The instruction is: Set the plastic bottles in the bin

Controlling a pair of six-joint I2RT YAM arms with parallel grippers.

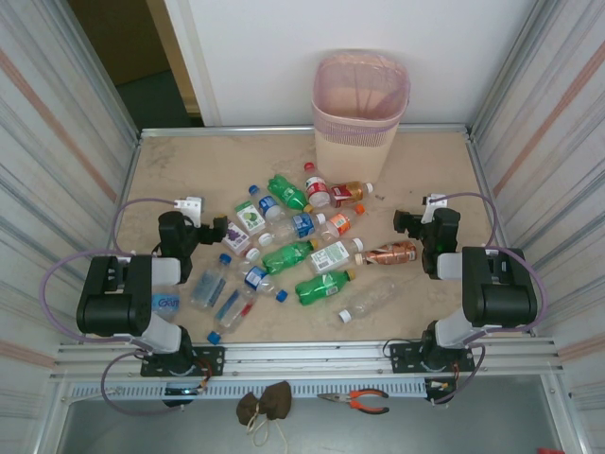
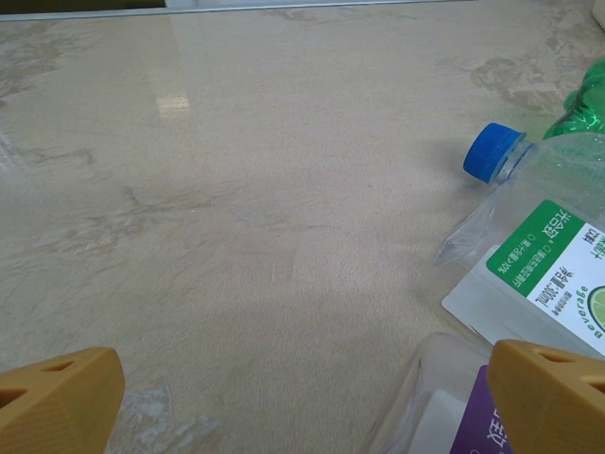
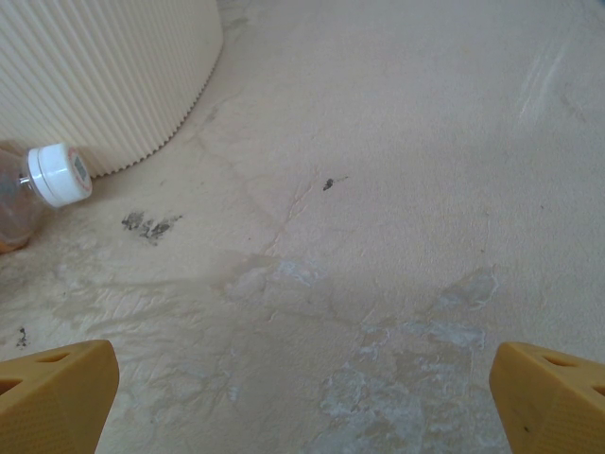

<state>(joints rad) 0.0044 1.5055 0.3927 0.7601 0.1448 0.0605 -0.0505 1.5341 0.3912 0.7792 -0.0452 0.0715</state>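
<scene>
The bottle [image 2: 541,270] lies just right of the left hand [image 2: 302,390], its blue cap [image 2: 491,151] pointing away. The hand's fingers are apart, holding nothing.

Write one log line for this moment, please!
left gripper: open, empty | right gripper: open, empty | small plastic drink bottles: scattered on beige table | tall pink-rimmed beige bin: upright

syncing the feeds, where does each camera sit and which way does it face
Top external: above and behind the bases, looking down on the table, plastic bottles and bin; both arms show.
Left wrist: low over the table, facing a blue-capped bottle; left gripper open, fingertips at the bottom corners.
Right wrist: low, facing the bin's ribbed base and a white-capped bottle; right gripper open, fingertips likewise.
Shared: top external and right wrist both show the bin.
</scene>
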